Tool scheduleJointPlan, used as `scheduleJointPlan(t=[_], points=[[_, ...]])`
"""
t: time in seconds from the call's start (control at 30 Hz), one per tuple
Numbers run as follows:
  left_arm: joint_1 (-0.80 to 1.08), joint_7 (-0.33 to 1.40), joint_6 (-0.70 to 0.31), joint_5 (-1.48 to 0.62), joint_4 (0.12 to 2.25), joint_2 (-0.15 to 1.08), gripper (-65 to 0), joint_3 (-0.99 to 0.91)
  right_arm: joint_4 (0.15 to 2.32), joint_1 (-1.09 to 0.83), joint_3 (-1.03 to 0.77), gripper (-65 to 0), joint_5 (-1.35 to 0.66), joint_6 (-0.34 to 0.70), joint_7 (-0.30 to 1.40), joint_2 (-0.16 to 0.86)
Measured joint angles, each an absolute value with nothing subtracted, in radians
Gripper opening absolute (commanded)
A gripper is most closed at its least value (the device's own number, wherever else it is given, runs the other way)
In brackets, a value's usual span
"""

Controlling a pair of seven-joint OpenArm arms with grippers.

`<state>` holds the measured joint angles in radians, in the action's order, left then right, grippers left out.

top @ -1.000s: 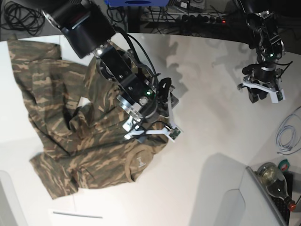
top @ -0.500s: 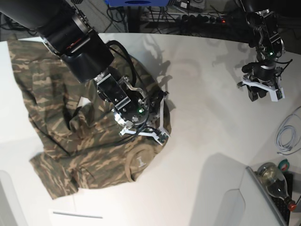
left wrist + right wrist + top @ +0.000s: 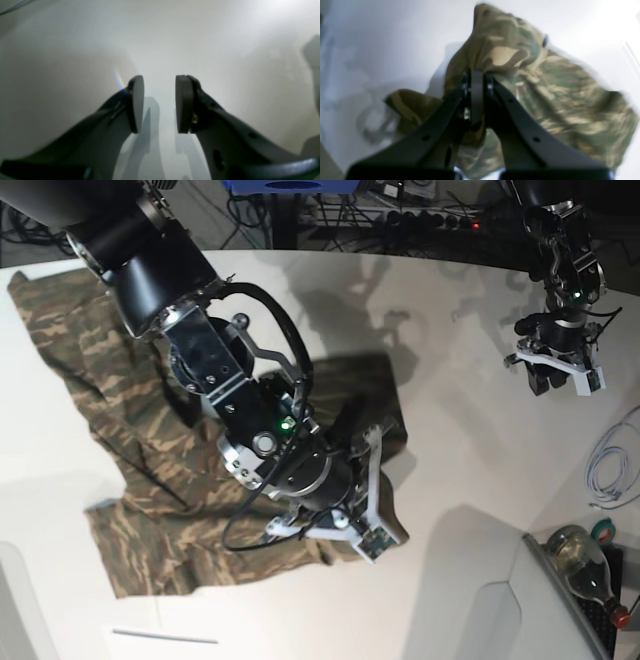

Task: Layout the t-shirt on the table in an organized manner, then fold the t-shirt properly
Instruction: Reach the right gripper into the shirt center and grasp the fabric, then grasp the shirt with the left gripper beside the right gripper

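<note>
White tabletop fills most of the base view: the table (image 3: 460, 440) runs out of frame at the left and bottom, with dark floor and cables beyond its far edge. At the left lies the shirt (image 3: 80, 400), a camouflage print of olive, brown, tan and black, creased and bunched, spread from the far left corner down toward the near edge. Its collar and label are hidden, and the right arm's bulk covers much of its middle. The right gripper (image 3: 345, 515) is raised over the shirt's right-hand part; from this view its fingertips are hard to make out against the cloth. The right wrist view settles it, though blurred: the jaws are clenched on a fold of shirt (image 3: 520, 75), which rises in a peak just beyond the tips and drapes down to both sides, white table (image 3: 370, 37) behind it. Farther right, well apart from the shirt, the left gripper (image 3: 556, 370) hangs over bare table near the far edge. Its wrist view shows the pads (image 3: 136, 100) parted with a clear gap, grasping nothing, only their shadows on the surface below. At the right edge are a bottle and a white cable (image 3: 610, 465), the cable partly cut off.
</note>
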<state>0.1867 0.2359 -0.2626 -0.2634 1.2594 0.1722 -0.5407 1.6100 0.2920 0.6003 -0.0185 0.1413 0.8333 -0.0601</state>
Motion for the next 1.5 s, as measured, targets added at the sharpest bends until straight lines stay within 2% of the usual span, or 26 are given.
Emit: scheduleJointPlan(t=[0.13,0.3,0.47,0.67,0.83,1.03,1.1,1.23,1.4,1.5], points=[[0.216,0.229,-0.255,-0.262,1.264,0.184,-43.6,-0.405,1.682,0.291,0.595,-65.0,-0.022,0.14,0.82,0.014],[0.235,0.213,-0.269,-0.266,1.277,0.187,-43.8,0.005,1.732,0.285,0.591,-65.0,-0.019,0.14,0.739,0.112],[0.132,0.233,-0.263,-0.258,1.27,0.197,-43.8,0.384,1.815,0.284,0.592,-65.0,-0.025,0.14,0.684,0.166],[-0.027,0.236,-0.255,-0.26,1.267,0.144,-43.8,0.698,1.87,0.285,0.592,-65.0,-0.022,0.14,0.677,0.21],[-0.11,0.229,-0.263,-0.264,1.212,0.016,-43.8,0.827,1.876,0.285,0.594,-65.0,-0.023,0.14,0.673,0.207],[-0.234,0.179,-0.265,-0.261,0.929,-0.16,-43.8,0.997,1.951,0.287,0.6,-65.0,-0.025,0.14,0.675,0.197],[-0.265,0.051,-0.271,-0.268,0.825,-0.163,-43.8,1.063,1.974,0.289,0.6,-65.0,-0.026,0.14,0.666,0.196],[-0.299,-0.064,-0.234,-0.335,0.672,-0.129,-43.8,1.092,1.977,0.289,0.598,-65.0,-0.023,0.14,0.679,0.198],[-0.376,-0.125,-0.204,-0.409,0.491,-0.173,-43.8,1.086,1.992,0.296,0.573,-65.0,-0.03,0.141,0.672,0.197],[-0.38,-0.172,-0.207,-0.413,0.459,-0.17,-43.8,1.086,1.992,0.296,0.534,-65.0,-0.024,0.14,0.677,0.198]])
